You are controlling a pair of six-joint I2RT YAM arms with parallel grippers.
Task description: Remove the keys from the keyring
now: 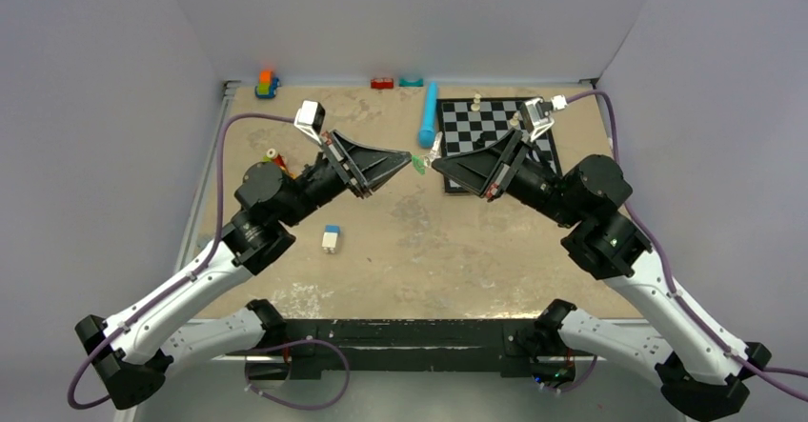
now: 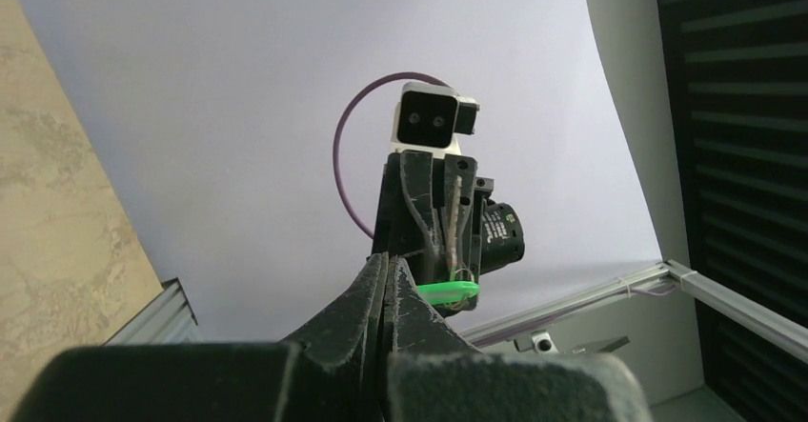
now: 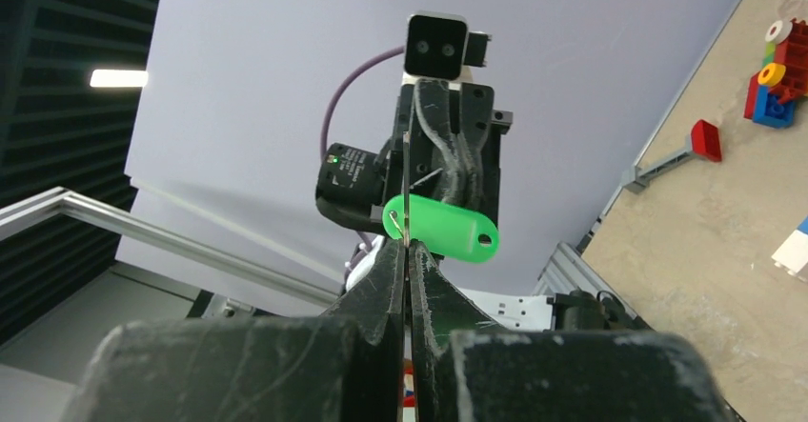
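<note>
Both claws meet tip to tip: left claw [image 1: 410, 160] and right claw [image 1: 435, 165] each pinched shut on the keys [image 1: 419, 164], one bunch with one green tag [image 3: 443, 230], held above the bench [image 1: 400, 241] beside the chessboard [image 1: 486, 131]. We judge the separating step in hand; next, open the left claw without slackening the right pinch.
</note>
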